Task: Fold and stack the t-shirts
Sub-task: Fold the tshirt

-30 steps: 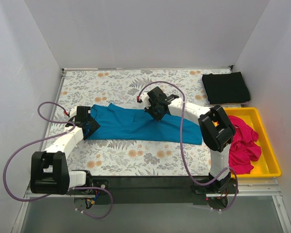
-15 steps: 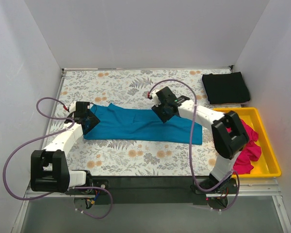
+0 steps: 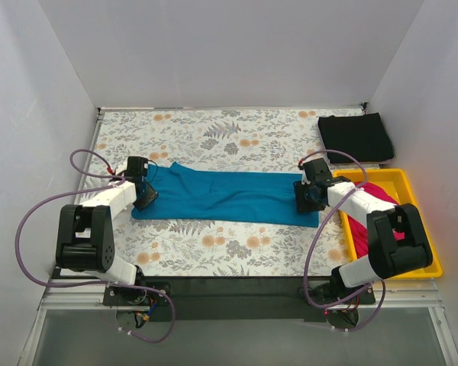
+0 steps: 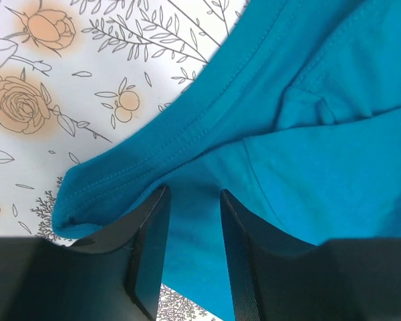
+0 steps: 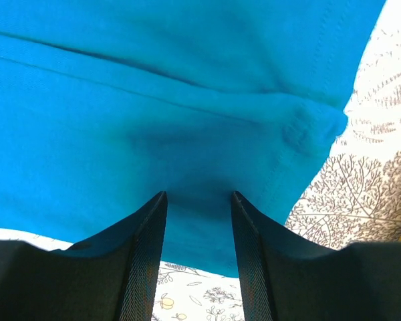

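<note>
The teal-blue t-shirt (image 3: 229, 196) lies as a long strip across the middle of the floral table. My left gripper (image 3: 143, 193) is at its left end, partly closed, its jaws straddling the cloth near a hem (image 4: 192, 200); the teal shirt (image 4: 321, 167) fills that view. My right gripper (image 3: 305, 197) is at the shirt's right end, open over the teal cloth (image 5: 154, 100), its fingertips (image 5: 198, 200) apart. The black t-shirt (image 3: 356, 137) lies folded at the back right. The magenta-pink t-shirt (image 3: 375, 191) is bunched in the yellow tray, partly hidden by my right arm.
The yellow tray (image 3: 416, 258) stands at the right edge of the table. White walls close in the left, back and right sides. Purple cables loop off both arms. The floral cloth (image 3: 214, 133) shows behind the teal shirt.
My right gripper has moved from the middle of the teal shirt to its right end. My left gripper shifted slightly. The shirt lies as it did before.
</note>
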